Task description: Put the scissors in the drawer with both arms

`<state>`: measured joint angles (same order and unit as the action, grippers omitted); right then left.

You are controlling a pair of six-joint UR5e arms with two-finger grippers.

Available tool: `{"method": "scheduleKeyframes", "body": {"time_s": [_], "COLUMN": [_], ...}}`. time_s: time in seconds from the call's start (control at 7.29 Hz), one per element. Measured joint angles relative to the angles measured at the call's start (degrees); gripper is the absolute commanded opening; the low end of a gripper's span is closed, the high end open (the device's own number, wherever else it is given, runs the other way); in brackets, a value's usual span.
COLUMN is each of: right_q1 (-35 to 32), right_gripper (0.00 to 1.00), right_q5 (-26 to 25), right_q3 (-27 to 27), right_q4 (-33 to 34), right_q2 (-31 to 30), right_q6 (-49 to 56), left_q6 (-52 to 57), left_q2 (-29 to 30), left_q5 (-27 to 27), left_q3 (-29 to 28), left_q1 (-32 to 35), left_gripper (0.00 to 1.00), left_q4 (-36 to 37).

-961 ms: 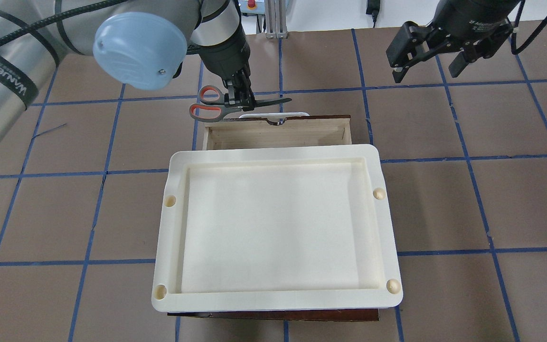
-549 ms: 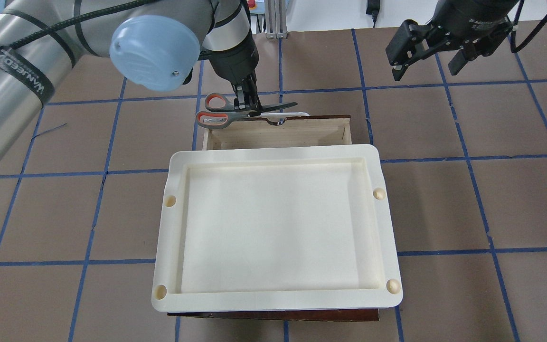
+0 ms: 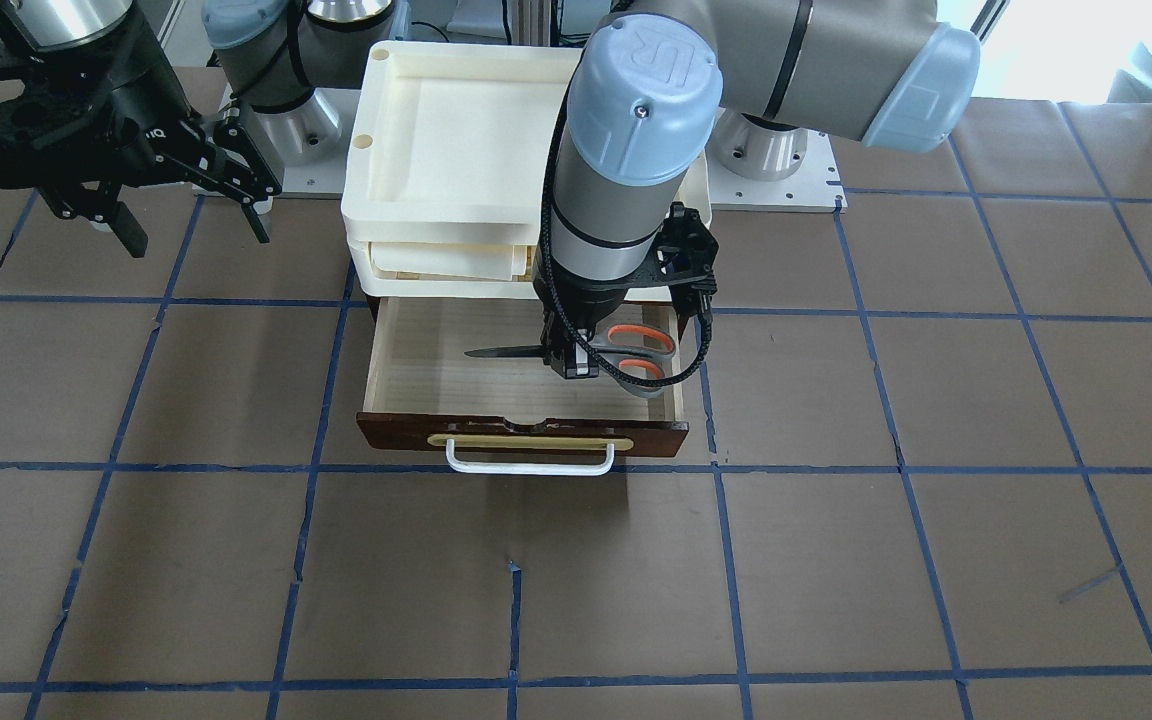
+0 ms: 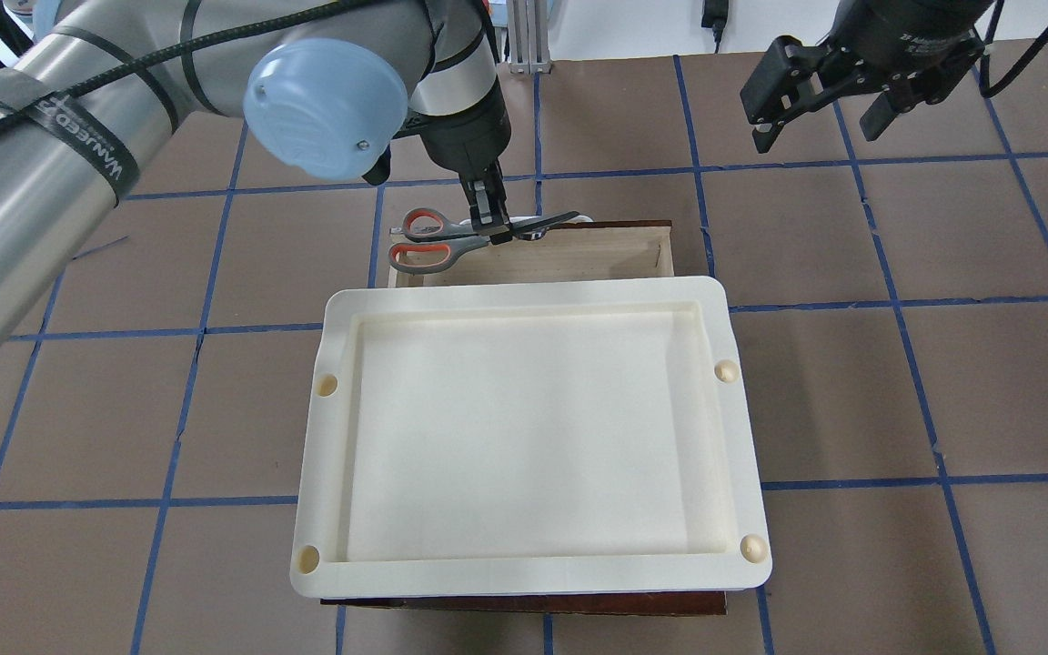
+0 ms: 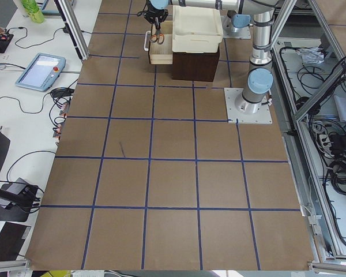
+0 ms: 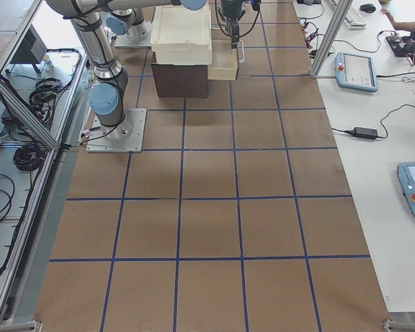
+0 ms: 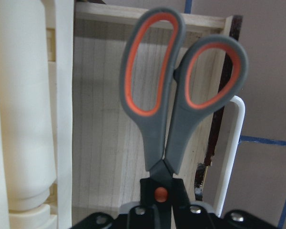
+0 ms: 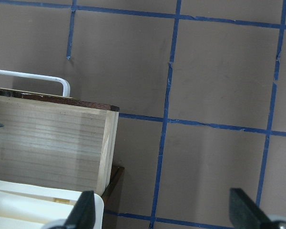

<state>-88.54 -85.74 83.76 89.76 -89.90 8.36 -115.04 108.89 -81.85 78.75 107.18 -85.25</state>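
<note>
Left arm (image 4: 169, 91) reaches past the cream tray stack (image 4: 524, 569) to the open drawer (image 3: 416, 380), which juts out at the stack's 12 o'clock in the overhead view. Left gripper (image 3: 574, 368) is clenched on the scissors (image 3: 636, 352) at the pivot. The scissors hang level over the drawer's pale floor, loops toward 9 o'clock, blades toward 3.

Likely trouble: the loops sit close to the drawer's 9 o'clock wall and front panel, so a release here may leave the scissors lying across the rim. The wrist is tight by the stack, and a drift toward 6 could knock it.

Around: brown taped table (image 4: 942, 382). Right gripper (image 4: 820, 127) is splayed and holds nothing, well apart at the drawer's 2 o'clock. White handle (image 3: 528, 468) is free. The stack's overhang covers the drawer's rear, leaving a narrow strip to drop into.
</note>
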Motion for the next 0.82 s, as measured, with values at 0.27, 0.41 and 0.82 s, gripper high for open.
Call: {"method": "scheduleKeyframes", "body": {"time_s": [0.27,0.41,0.82], "right_q1": [0.02,0.03,0.03], "right_gripper": [1.00,1.00,1.00], "right_q5": [-0.02,0.02,0.10], "right_q3": [0.13,0.16,0.23], "right_q4": [0.00,-0.01,-0.02], "right_q2": [0.07,0.07,0.07], "right_q6": [0.06,0.07,0.13], "left_q6": [-0.36,-0.37,-0.56], "left_q2": [1.73,2.38,3.67], "left_q5": [0.28,0.33,0.65], "left_q3": [0.00,0.00,0.55], "left_q1": [0.17,0.25,1.21], "left_gripper": [0.15,0.15,0.15], "left_q4": [1.70,2.41,2.78]}}
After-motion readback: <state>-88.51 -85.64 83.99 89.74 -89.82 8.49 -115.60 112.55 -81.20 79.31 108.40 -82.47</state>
